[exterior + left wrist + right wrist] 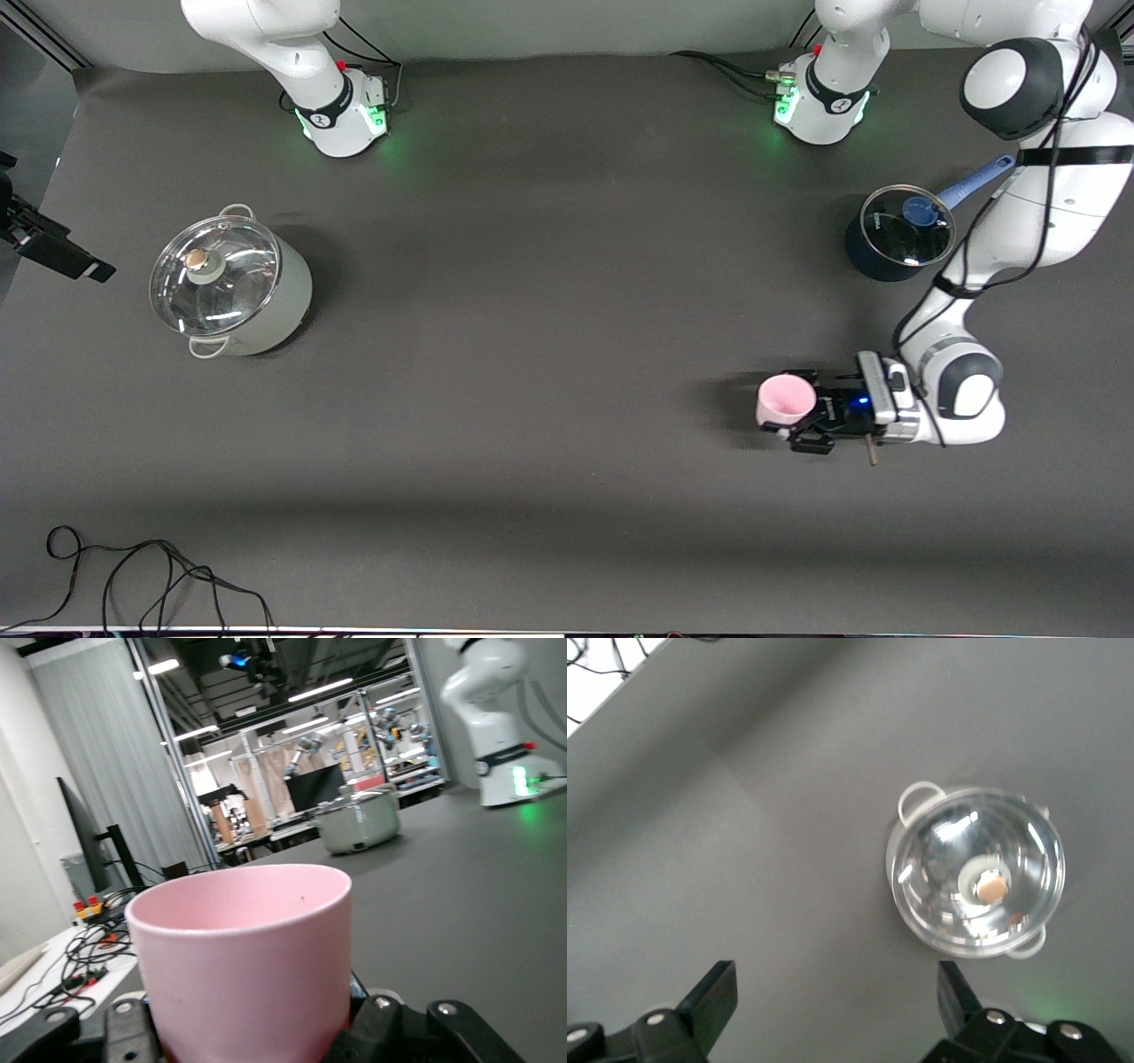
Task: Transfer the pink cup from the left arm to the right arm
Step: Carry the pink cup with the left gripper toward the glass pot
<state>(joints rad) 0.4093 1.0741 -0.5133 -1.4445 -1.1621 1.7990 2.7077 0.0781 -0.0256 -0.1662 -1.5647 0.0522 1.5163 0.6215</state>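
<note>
A: Where is the pink cup (785, 399) sitting?

B: Clamped upright in the left pincer (802, 424), low over the counter (549, 354) at about 4 o'clock in the front view; gripping near the base is leaving the rim free for a handover.

A: And the right pincer (833, 992)?

B: It is spread wide and empty, looking down over the grey lidded pot (976, 873) (waiting, I judge). Handover not yet begun.
</note>
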